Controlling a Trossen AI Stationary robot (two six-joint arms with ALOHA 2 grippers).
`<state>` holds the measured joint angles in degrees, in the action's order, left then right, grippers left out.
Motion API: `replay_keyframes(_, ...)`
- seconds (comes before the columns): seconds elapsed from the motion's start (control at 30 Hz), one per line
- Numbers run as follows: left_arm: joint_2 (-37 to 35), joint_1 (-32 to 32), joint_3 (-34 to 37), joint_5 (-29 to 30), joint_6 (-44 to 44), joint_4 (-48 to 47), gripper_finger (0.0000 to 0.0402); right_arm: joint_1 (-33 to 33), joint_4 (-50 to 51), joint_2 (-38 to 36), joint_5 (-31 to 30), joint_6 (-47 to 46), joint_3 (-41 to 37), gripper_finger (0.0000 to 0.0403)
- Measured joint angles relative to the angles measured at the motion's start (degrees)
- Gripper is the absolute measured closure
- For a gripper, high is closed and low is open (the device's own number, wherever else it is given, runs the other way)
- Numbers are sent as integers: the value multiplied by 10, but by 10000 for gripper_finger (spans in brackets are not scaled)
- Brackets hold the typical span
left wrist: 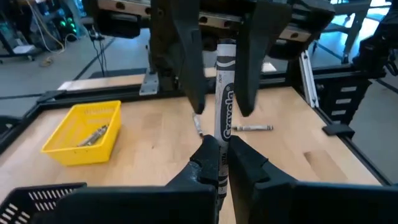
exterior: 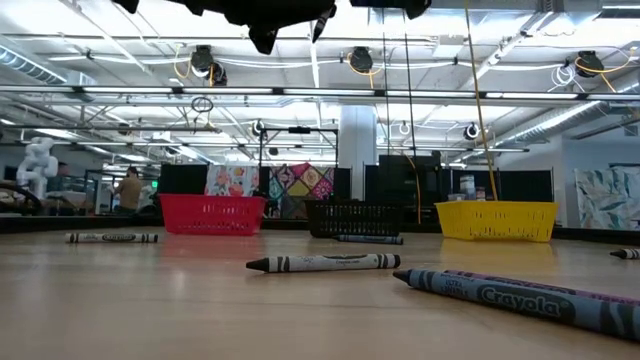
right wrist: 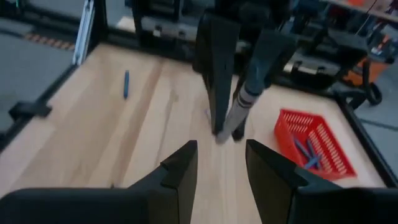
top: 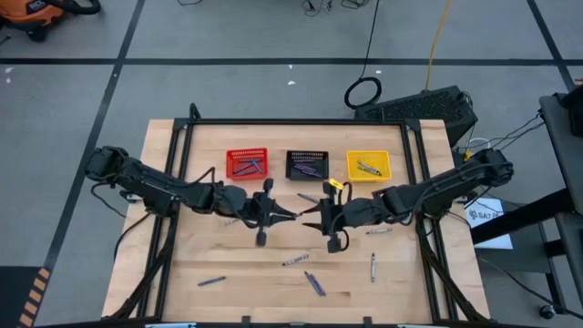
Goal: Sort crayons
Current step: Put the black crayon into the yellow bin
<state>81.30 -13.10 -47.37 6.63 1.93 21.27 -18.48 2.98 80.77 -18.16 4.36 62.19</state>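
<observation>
Left gripper (left wrist: 221, 163) clenched on a grey crayon (left wrist: 224, 93), held out mid-table toward three o'clock, right gripper (right wrist: 219, 163) released and facing at nine, seemingly for handover toward the yellow basket (top: 368, 166).

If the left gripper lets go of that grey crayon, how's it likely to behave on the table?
The grey crayon, pinched in the left gripper, looks like a stiff round stick, so it would probably roll on the flat wooden table. It seems light. Its paper wrapper likely aids grip.
</observation>
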Motion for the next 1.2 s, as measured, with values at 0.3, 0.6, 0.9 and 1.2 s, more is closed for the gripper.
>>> replay_keyframes(0.3, 0, 10, 0, -1, 15, 10, 393, 5, -79, 5, -13, 24, 0, 282)
replay_keyframes(0.6, 0, 20, 0, -2, 17, 10, 393, 20, -90, 11, -12, 24, 0, 298)
replay_keyframes(0.9, 0, 27, 0, -4, 20, 7, 393, 30, -87, 15, -11, 8, 0, 391)
replay_keyframes(1.2, 0, 36, 0, -3, 31, 6, 377, 31, -82, 15, -14, 9, 0, 398)
